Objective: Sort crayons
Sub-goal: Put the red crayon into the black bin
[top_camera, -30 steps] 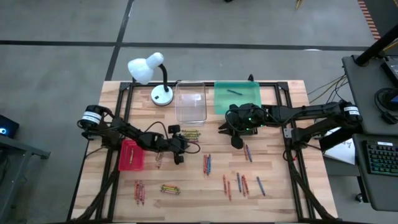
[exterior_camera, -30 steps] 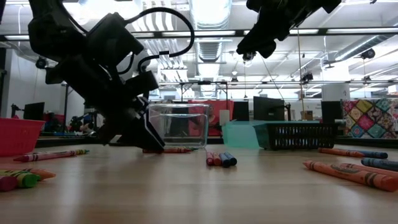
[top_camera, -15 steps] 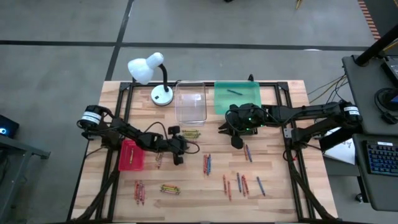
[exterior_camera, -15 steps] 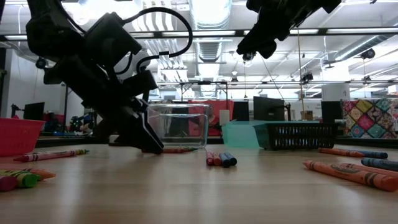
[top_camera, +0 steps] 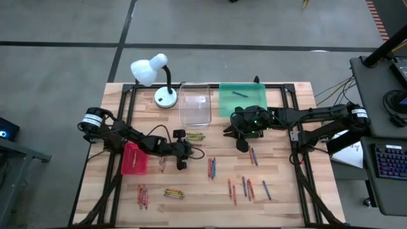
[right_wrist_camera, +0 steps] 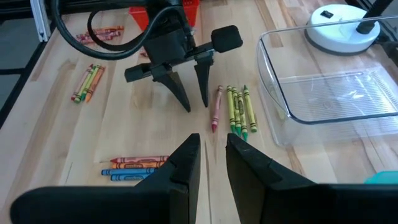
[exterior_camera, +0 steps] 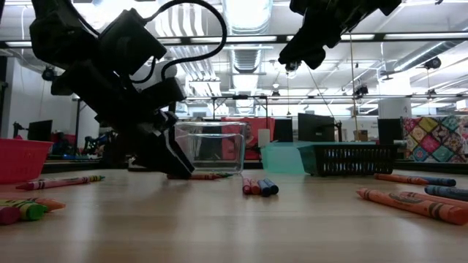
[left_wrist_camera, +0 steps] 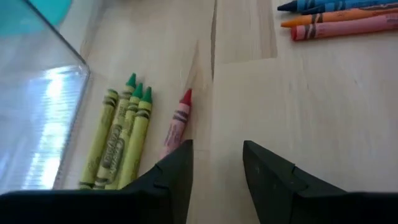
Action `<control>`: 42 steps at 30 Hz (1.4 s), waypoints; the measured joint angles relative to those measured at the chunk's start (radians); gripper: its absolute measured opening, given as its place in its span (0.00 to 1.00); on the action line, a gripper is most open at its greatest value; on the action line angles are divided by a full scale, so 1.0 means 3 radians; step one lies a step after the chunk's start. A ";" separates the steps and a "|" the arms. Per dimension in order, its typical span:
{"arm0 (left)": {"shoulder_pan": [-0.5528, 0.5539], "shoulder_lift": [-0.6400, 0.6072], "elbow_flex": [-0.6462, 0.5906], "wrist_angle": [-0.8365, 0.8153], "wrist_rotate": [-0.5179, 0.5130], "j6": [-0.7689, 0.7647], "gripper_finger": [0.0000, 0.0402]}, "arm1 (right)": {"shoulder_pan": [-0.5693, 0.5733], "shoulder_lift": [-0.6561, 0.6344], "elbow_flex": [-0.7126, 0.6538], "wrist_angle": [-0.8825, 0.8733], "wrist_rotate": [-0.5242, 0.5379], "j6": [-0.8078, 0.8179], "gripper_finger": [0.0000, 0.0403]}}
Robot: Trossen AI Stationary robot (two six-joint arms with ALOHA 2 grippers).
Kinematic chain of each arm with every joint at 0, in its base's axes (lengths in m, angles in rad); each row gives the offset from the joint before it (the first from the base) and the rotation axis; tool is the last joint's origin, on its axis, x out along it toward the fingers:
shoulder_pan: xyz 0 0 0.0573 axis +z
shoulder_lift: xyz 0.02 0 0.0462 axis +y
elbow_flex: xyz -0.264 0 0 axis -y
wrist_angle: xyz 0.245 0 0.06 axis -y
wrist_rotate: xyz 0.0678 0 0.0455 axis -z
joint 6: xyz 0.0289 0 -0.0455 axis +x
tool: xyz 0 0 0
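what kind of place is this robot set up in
Most likely a robotics lab or workshop: beyond the wooden table the low view shows an open hall with ceiling strip lights, and a desk with a keyboard stands beside the rig.

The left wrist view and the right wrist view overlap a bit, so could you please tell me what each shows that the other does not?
Only the left wrist view shows the left gripper from behind, open, the table bare between its fingers. Only the right wrist view shows the white lamp base, the red tray, more crayons on the wood, and the left gripper side-on, tips down beside the red crayon. Both share that red crayon, the four green crayons beside it, the clear tray and a blue, orange and red group.
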 joint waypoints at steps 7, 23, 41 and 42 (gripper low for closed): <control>0.0168 -0.0005 0.0022 -0.0011 -0.0163 0.0308 0.31 | 0.0000 0.0000 -0.0001 0.0001 0.0000 0.0040 0.17; 0.0301 0.0030 -0.0057 -0.0004 0.0175 0.0187 0.30 | 0.0000 0.0000 -0.0001 0.0000 0.0000 0.0051 0.17; 0.0269 0.0029 -0.0059 -0.0025 0.0297 0.0094 0.08 | 0.0000 0.0000 -0.0001 -0.0005 -0.0009 0.0084 0.17; 0.0260 0.0028 -0.0059 -0.0027 0.0295 0.0097 0.06 | 0.0001 0.0000 -0.0001 -0.0005 -0.0009 0.0084 0.17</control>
